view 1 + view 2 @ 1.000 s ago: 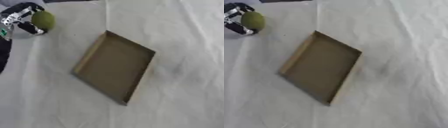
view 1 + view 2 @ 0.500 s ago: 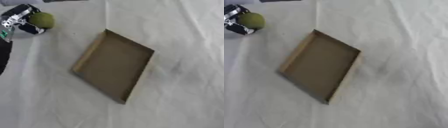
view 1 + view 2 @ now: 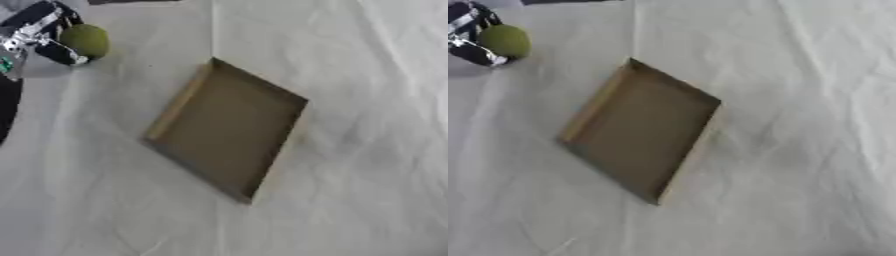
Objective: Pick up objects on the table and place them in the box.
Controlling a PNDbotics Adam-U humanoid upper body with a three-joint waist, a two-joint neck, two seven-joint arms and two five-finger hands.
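A green ball is at the far left of the table, with my left hand shut on it, black fingers curled above and below the ball. It is unclear whether the ball rests on the cloth or is just off it. A shallow brown cardboard box lies tilted in the middle of the table, with nothing inside, to the right of and nearer than the ball. My right hand shows in neither view.
A wrinkled white cloth covers the whole table. A dark part of my left arm runs along the left edge. A dark strip shows at the table's far edge.
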